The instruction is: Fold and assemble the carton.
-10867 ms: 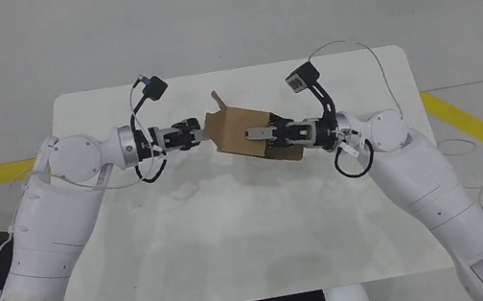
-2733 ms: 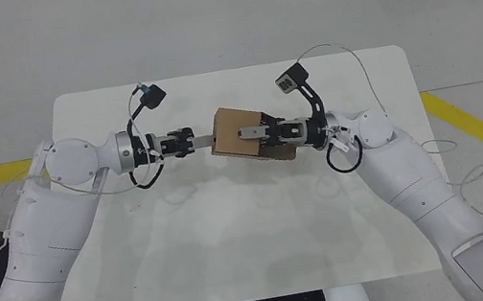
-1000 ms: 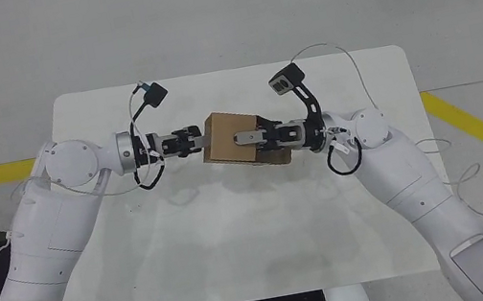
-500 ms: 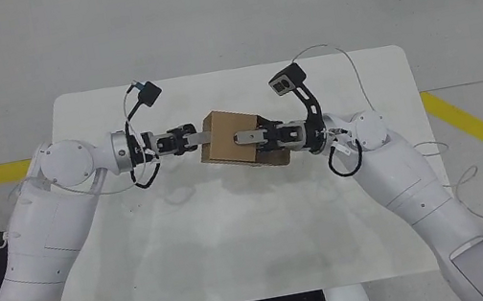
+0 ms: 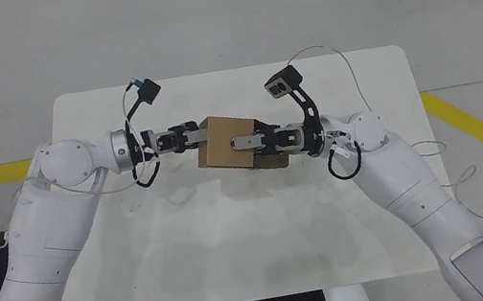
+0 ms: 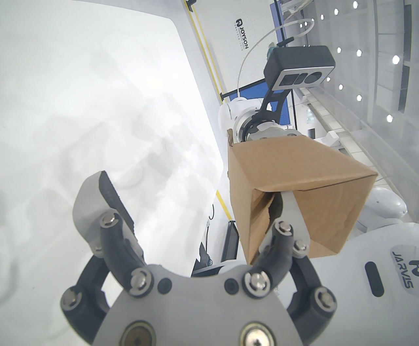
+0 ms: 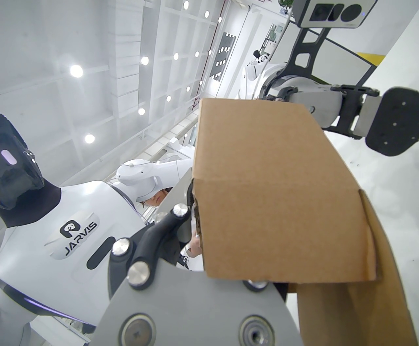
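Above table (image 5: 238,239), right claw (image 5: 245,142) seemingly clamps carton (image 5: 221,157); left claw (image 6: 194,193) gapes.

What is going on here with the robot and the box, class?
The right gripper clamps one wall of the brown cardboard carton, holding it over the white table. The left gripper is open, with one finger poked into the carton's open end and the other outside.

The carton (image 5: 233,144) is held over the far half of the surface (image 5: 239,248), about midway between its left and right edges. The left hand (image 5: 197,137) is at the carton's left end, with one finger inside the opening and the other outside, well apart. The right hand (image 5: 249,140) clasps the carton's right end.
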